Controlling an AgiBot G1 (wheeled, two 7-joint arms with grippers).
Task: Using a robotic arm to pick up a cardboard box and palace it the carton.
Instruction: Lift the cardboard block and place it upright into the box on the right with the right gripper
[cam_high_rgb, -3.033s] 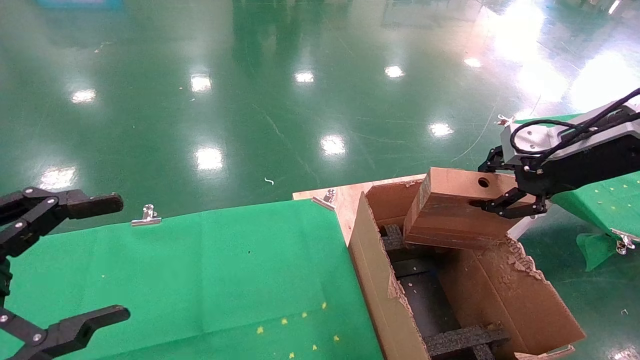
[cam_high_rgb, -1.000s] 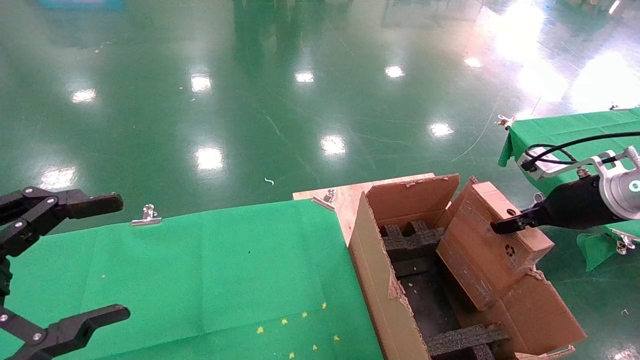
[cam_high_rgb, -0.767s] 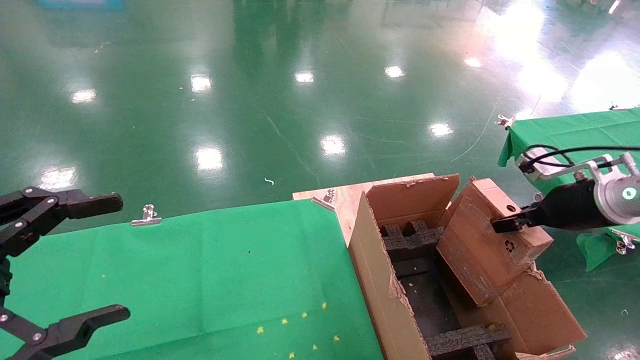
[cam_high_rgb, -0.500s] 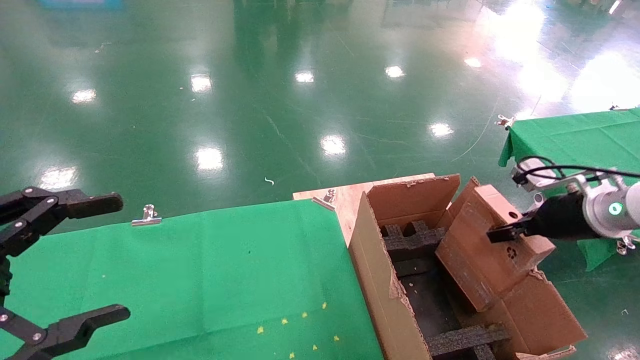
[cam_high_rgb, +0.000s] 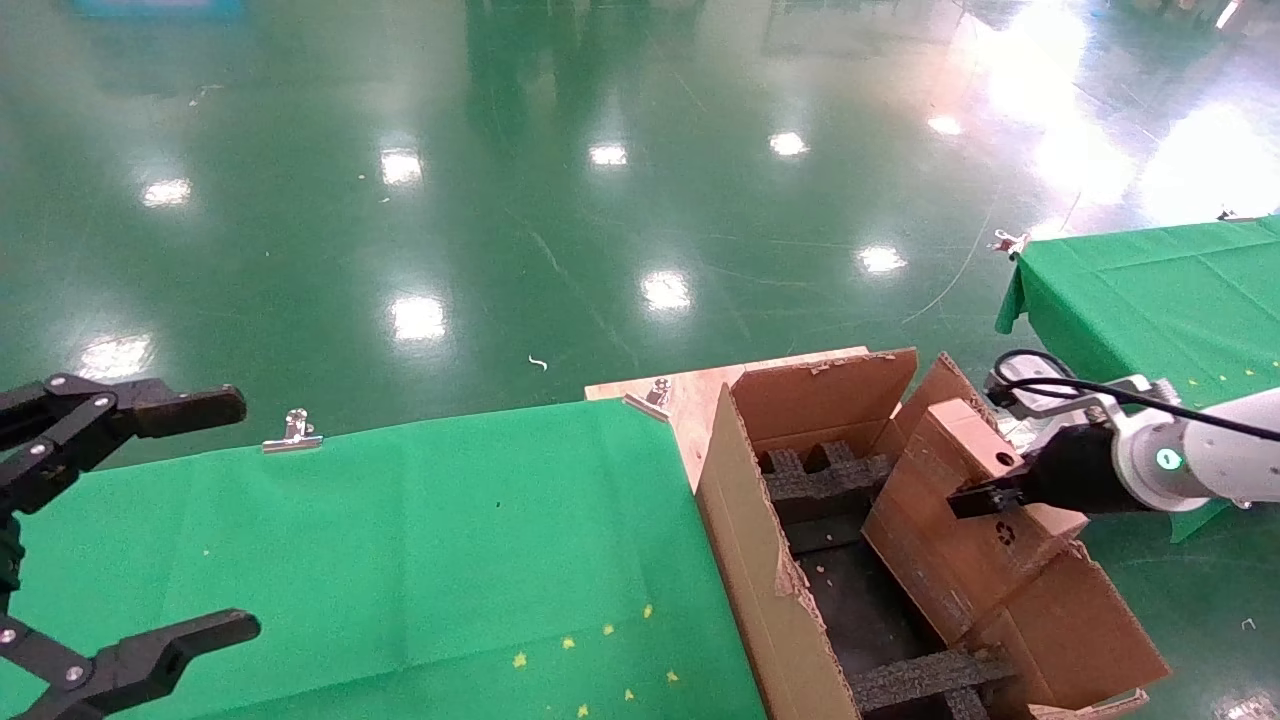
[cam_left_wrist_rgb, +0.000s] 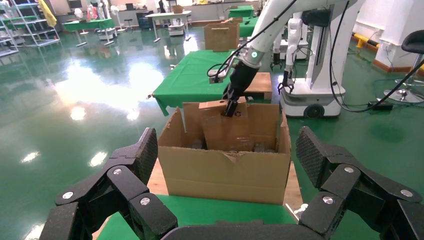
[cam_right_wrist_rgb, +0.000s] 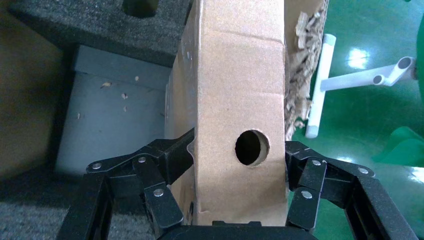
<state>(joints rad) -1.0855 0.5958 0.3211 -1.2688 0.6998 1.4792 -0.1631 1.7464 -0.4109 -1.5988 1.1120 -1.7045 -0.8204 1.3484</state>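
Observation:
The small brown cardboard box (cam_high_rgb: 950, 530) stands tilted on end inside the large carton (cam_high_rgb: 750, 560), against its right side, lower end down by the black foam inserts (cam_high_rgb: 825, 478). My right gripper (cam_high_rgb: 985, 495) is shut on the box's upper end. In the right wrist view its fingers (cam_right_wrist_rgb: 160, 160) press both broad faces of the box (cam_right_wrist_rgb: 240, 90), beside the round hole. My left gripper (cam_high_rgb: 120, 520) is open and empty, parked at the left over the green table. The left wrist view shows the carton (cam_left_wrist_rgb: 225, 175) with the box (cam_left_wrist_rgb: 225, 132) in it.
A green-clothed table (cam_high_rgb: 400, 540) adjoins the carton's left wall, with a metal clip (cam_high_rgb: 292, 432) on its far edge. A wooden board (cam_high_rgb: 690, 392) lies under the carton's far corner. The carton's torn right flap (cam_high_rgb: 1085, 625) leans outward. Another green table (cam_high_rgb: 1150, 290) stands at the right.
My right gripper turned the box from lying level above the carton's far end to standing tilted, then lowered it deeper into the carton. The left arm has not moved.

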